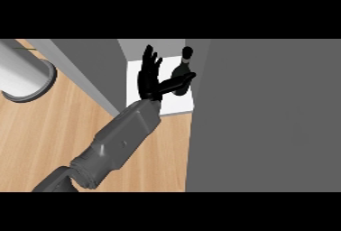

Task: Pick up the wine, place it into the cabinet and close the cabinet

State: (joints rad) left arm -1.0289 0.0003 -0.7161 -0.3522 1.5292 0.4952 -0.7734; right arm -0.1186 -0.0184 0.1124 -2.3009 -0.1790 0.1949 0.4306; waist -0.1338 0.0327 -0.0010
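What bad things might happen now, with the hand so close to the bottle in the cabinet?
The open left hand sits right beside the wine bottle inside the cabinet. Pulling back, its thumb might catch the bottle and tip it. The bottle also stands close to the grey door, so closing it might knock the bottle, or catch the forearm if it is not out yet.

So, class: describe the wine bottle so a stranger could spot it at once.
Start at the big grey cabinet door filling the right. At its left edge a white cabinet floor shows. The wine bottle stands there, dark with a round top, beside the open black hand.
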